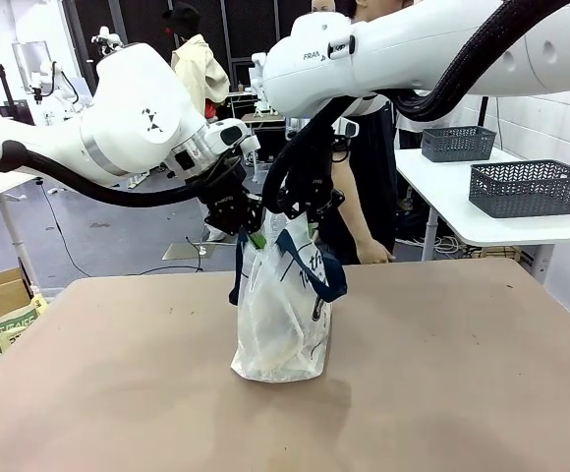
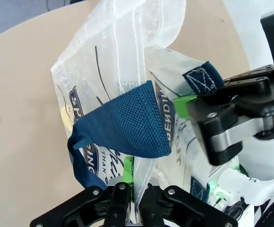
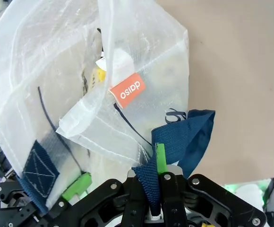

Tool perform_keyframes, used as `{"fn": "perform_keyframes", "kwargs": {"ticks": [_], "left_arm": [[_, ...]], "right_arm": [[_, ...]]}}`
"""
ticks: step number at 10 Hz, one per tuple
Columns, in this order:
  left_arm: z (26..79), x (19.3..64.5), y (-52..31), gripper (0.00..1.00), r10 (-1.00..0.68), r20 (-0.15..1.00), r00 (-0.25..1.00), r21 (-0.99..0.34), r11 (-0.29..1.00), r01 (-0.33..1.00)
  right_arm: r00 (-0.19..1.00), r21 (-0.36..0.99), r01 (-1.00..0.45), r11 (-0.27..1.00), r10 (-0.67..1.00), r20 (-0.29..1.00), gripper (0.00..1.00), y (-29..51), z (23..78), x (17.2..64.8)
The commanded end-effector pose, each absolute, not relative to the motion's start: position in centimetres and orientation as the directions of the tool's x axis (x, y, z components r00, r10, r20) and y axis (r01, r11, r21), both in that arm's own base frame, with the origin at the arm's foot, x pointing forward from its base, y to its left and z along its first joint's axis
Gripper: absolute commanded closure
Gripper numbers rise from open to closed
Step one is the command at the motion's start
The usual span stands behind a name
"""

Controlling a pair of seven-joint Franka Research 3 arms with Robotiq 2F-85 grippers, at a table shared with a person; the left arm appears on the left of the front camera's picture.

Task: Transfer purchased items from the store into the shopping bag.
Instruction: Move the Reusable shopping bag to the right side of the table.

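Right gripper (image 3: 153,166) is clamped on a navy strap (image 3: 190,133), left gripper (image 2: 136,177) on the shopping bag (image 1: 280,324) — stood at table (image 1: 462,379) centre; a yellow item (image 3: 98,74) is glimpsed inside from the right wrist.

The shopping bag (image 1: 280,329) stands upright on the table (image 1: 462,383), near its middle. Above the bag's mouth the two grippers sit just beside each other: the left gripper (image 1: 249,228) on the left, closed on the bag's rim, and the right gripper (image 1: 300,211) on the right, closed on a strap handle (image 3: 175,142). Purchased items (image 3: 99,75) lie inside the bag. A person (image 1: 359,197) stands behind the table, behind the bag. Farther right, on a side table (image 1: 442,211), the nearer basket (image 1: 531,187) sits in front of the farther basket (image 1: 458,144)
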State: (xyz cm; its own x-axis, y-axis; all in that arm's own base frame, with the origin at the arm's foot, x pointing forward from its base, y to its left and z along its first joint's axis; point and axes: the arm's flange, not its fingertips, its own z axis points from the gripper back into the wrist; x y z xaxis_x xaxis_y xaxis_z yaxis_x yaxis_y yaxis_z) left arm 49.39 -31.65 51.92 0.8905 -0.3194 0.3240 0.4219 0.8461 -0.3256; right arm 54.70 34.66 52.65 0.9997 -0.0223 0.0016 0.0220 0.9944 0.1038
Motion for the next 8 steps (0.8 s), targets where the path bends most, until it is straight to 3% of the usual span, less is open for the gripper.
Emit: {"fn": "perform_keyframes", "kwargs": {"ticks": [1, 7, 8], "left_arm": [[51.91, 49.76, -32.7, 1.0, -0.3, 0.331, 0.895, -0.362, 0.835, 0.414], [51.89, 50.01, -32.82, 1.0, -0.288, 0.327, 0.9, -0.397, 0.822, 0.408], [51.82, 49.99, -32.64, 0.86, -0.286, 0.323, 0.902, -0.408, 0.818, 0.406]], "right_arm": [[0.999, 0.152, 0.037, 0.988, -0.037, -0.004, 1.0, 35.35, 52.2, 54.86], [0.999, 0.186, 0.038, 0.982, -0.041, 0.012, 1.0, 36.28, 51.77, 55.39], [0.999, 0.187, 0.037, 0.982, -0.04, 0.014, 1.0, 36.26, 51.78, 55.4]]}}
